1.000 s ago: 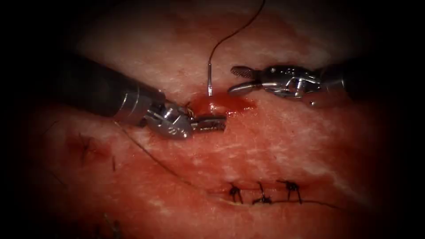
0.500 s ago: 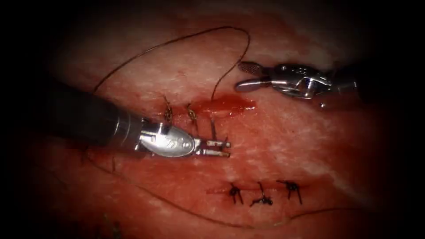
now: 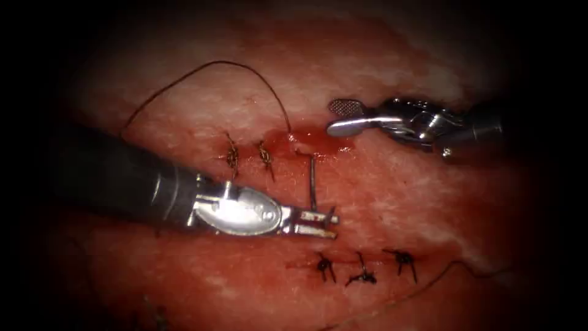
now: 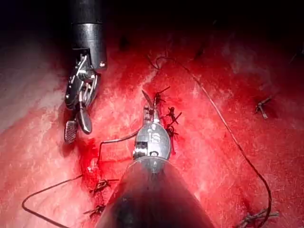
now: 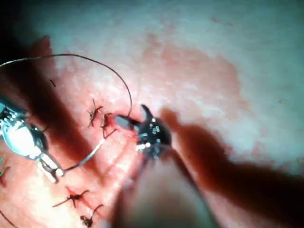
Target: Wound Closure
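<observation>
Wet, marbled pink-and-red tissue (image 3: 392,202) fills the field, glistening and streaked with pale fat, with a shiny pool of red fluid (image 3: 309,142) sitting in the open end of the cut. Just left of that pool two dark, bristly knots (image 3: 248,156) cross the cut, and a second row of three knots (image 3: 364,266) lies below the left tool's tip. The left tool (image 3: 318,222), a polished steel wrist on a dark matte shaft, has its slim jaws clamped on the curved needle (image 3: 312,184) near its pointed end; the needle rises from the jaws as a thin dark rod toward the fluid, its upper end at the edge of the cut, and whether that end is out of the tissue cannot be told. Fine dark thread (image 3: 214,76) arcs from the pool in a wide loop above the left shaft. The right tool (image 3: 337,116) hangs just right of the pool, its jaws parted and holding nothing, one ridged face turned up.
</observation>
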Robot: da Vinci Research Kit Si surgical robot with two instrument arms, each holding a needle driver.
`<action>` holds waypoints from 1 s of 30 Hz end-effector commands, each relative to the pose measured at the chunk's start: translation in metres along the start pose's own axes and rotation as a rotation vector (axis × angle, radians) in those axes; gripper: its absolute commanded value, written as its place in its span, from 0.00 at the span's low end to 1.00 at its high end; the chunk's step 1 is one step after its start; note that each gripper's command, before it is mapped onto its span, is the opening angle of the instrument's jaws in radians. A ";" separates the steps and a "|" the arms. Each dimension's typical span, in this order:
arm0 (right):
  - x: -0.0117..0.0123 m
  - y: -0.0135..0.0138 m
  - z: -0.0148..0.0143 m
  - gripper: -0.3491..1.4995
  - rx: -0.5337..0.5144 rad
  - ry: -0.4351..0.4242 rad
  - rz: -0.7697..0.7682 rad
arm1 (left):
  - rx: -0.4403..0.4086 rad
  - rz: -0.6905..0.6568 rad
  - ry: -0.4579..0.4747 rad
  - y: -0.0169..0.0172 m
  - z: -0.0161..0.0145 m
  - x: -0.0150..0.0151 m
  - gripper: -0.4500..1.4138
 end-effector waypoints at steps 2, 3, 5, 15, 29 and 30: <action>-0.0012 -0.0009 0.0008 0.56 0.056 -0.032 -0.142 | 0.023 0.053 -0.037 -0.0001 0.0003 -0.0009 0.00; -0.0010 -0.0010 0.0008 0.56 0.070 -0.035 -0.162 | 0.031 0.074 -0.041 -0.0004 0.0002 -0.0011 0.00; -0.0006 -0.0012 0.0007 0.57 0.098 -0.006 -0.170 | 0.054 0.136 -0.056 -0.0014 -0.0002 -0.0014 0.00; 0.0011 -0.0013 -0.0011 0.60 0.113 0.083 -0.005 | 0.207 0.433 -0.219 -0.0071 -0.0035 0.0006 0.00; 0.0002 -0.0009 0.0004 0.53 0.182 0.123 0.266 | 0.181 0.481 -0.191 -0.0033 0.0001 -0.0010 0.00; 0.0001 -0.0009 0.0005 0.52 0.193 0.125 0.276 | 0.179 0.481 -0.189 -0.0033 0.0002 -0.0010 0.00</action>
